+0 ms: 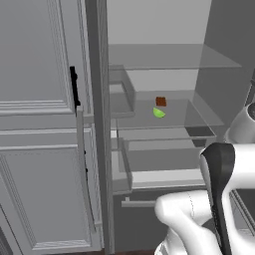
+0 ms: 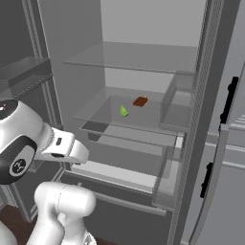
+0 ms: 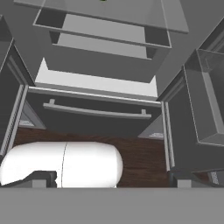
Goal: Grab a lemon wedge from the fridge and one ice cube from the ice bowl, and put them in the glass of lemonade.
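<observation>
While the gripper (image 3: 112, 183) hangs wide open and empty, aimed low at the fridge's (image 1: 149, 55) bottom drawers, the lemon wedge (image 1: 159, 113) lies well above it on a glass shelf (image 1: 194, 115), just beside a brown cube (image 1: 161, 101).

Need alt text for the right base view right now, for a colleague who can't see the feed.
The open fridge shows pale grey glass shelves; on the middle shelf lie the small yellow-green lemon wedge and, just behind it to the right, a small brown cube. The robot's white arm rises at lower left, below the shelf and apart from the wedge.
</observation>
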